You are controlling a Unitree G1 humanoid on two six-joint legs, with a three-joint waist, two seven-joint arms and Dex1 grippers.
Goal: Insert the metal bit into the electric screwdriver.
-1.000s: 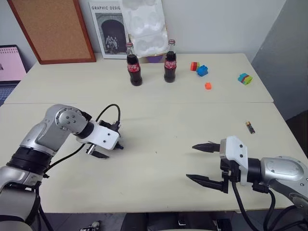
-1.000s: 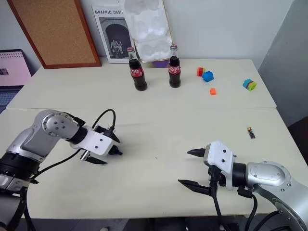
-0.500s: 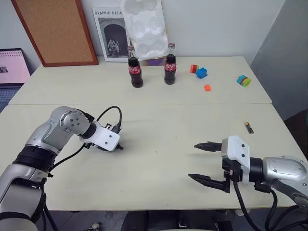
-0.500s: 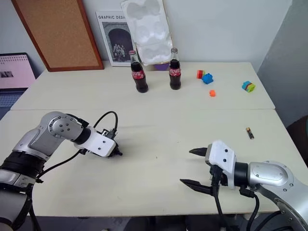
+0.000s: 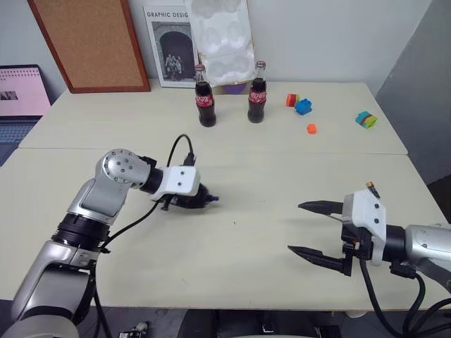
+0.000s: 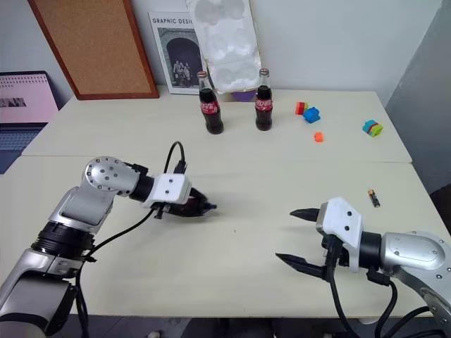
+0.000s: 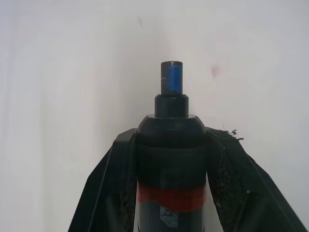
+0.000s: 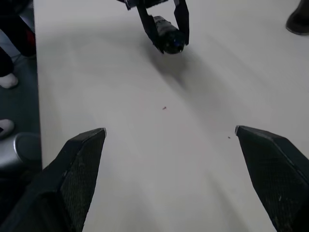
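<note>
Where once open, left gripper [image 7: 172, 159] around electric screwdriver [image 7: 171, 145].

bright, even, diffuse light across the head views; no hard glare on the pale table [image 5: 282, 232]. soft, faint shadows under the left gripper [image 5: 206, 201] and right gripper [image 5: 310, 229], falling close beneath. sharp focus out to the back wall, slight wide-angle bend near the edges. left wrist view washed out, table nearly white, electric screwdriver [image 7: 171, 145] close, dark and slightly soft. right wrist view dimmer, greyish, near fingers [image 8: 77, 179] blurred, soft shadow below the far screwdriver.
</note>
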